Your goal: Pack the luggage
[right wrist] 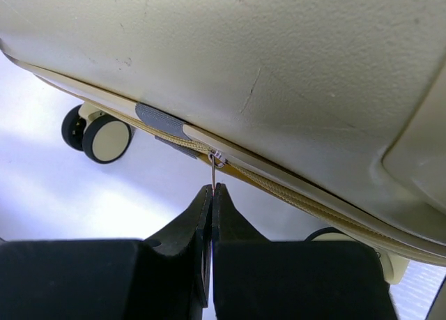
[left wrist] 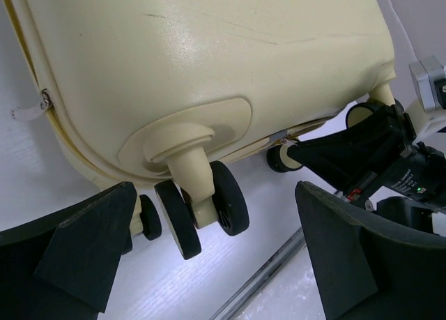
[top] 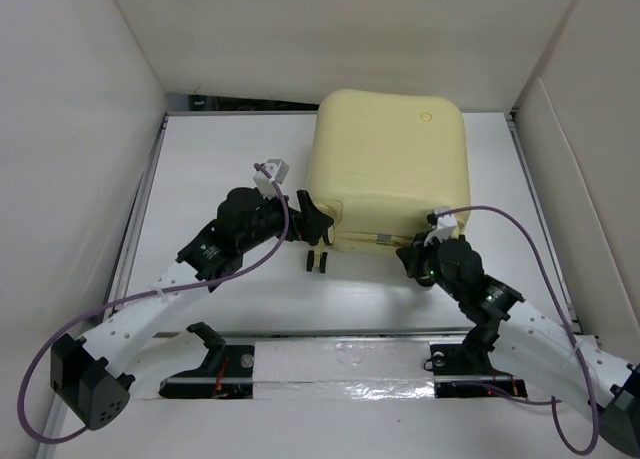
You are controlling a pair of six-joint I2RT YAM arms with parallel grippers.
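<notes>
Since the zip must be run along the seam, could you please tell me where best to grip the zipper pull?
By its thin tab, which sticks out from the slider on the luggage seam; come from the near side, like the right pincer, shut flat on it.

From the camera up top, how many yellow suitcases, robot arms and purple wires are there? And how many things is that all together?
Pale yellow hard-shell suitcase: 1
Black-and-white robot arms: 2, the left arm and the right arm
Purple cables: 2, left cable and right cable
Total: 5
</notes>
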